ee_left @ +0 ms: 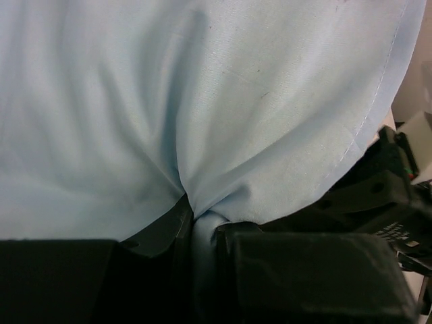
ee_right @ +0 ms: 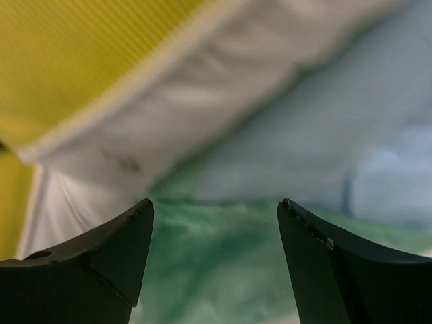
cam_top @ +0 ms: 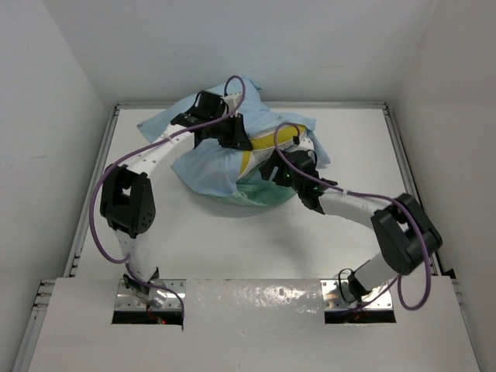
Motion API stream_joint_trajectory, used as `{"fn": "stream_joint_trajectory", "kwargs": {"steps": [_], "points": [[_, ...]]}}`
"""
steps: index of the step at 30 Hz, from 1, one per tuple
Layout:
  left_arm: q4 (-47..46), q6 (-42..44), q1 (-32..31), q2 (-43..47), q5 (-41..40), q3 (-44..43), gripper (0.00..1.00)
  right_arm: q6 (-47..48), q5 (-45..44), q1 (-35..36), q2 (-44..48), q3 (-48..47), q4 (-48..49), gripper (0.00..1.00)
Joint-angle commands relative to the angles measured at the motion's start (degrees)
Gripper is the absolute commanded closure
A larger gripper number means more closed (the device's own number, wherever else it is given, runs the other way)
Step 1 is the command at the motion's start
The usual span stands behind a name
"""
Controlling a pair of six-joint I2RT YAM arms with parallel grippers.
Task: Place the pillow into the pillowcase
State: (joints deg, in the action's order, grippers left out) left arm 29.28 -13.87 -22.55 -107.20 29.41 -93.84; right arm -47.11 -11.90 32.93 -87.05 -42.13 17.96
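Now, left fingers: pinched tight on a fold of the pillowcase, its light blue face.
right fingers: spread wide, nothing between them, over mint green cloth beside the yellow band of the pillow.
pillowcase: bunched heap at 12 o'clock on the desk, blue uppermost, green at its 5 o'clock edge.
pillow: partly inside the heap, yellow band showing toward 3 o'clock.

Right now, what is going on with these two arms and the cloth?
Two arms are fitting the pillow into the pillowcase. The left pincer is shut on a fold of its light blue cloth. The right pincer is open by the pillow's yellow edge. The pillow is only partly covered.
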Motion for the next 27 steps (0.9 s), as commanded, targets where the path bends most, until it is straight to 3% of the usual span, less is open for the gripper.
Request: {"fn": "stream_joint_trajectory", "kwargs": {"steps": [1,5,7,8,9,11,18,23,24,25,26,27], "points": [[-7.9,-1.8,0.1,0.8,0.1,-2.8,1.00,0.8,2.8,0.1,-6.5,-7.4,7.6,0.27],[-7.8,-1.1,0.1,1.6,-0.2,-2.4,1.00,-3.8,-0.1,-0.5,-14.7,-11.1,6.5,0.33],[-7.7,-0.8,0.1,1.9,-0.6,-2.1,1.00,-6.9,-1.7,-1.9,-16.7,-12.1,6.0,0.47],[-7.5,-0.7,0.1,2.2,-0.7,-2.0,1.00,-10.0,-2.4,-2.5,-17.4,-11.8,7.2,0.56],[-7.1,-0.2,0.2,2.3,-1.1,-2.0,1.00,-11.2,-3.3,-3.7,-17.5,-10.4,7.8,0.82],[-6.6,1.5,0.3,2.6,-2.0,-1.5,1.00,-13.3,-5.0,-5.5,-15.7,-9.1,6.8,1.00],[-6.1,5.8,1.0,1.6,-7.9,1.6,1.00,-8.4,-1.9,-10.1,-6.7,-0.2,3.2,1.00],[-7.4,5.4,1.1,0.9,-3.2,1.6,1.00,-3.9,2.4,-12.1,-5.9,3.2,6.9,1.00],[-7.7,5.4,1.0,0.8,-1.8,1.4,1.00,-0.6,3.6,-12.2,-7.2,2.1,6.9,0.96],[-8.1,5.3,0.9,0.8,-0.8,1.2,1.00,1.0,6.1,-12.2,-8.2,0.5,5.6,0.62],[-8.7,4.9,0.8,0.8,1.2,1.0,1.00,2.3,7.2,-12.2,-9.3,-2.8,4.5,0.50],[-9.0,4.6,0.7,0.8,2.1,0.9,1.00,3.8,7.9,-12.1,-10.2,-4.3,3.2,0.44]]}}
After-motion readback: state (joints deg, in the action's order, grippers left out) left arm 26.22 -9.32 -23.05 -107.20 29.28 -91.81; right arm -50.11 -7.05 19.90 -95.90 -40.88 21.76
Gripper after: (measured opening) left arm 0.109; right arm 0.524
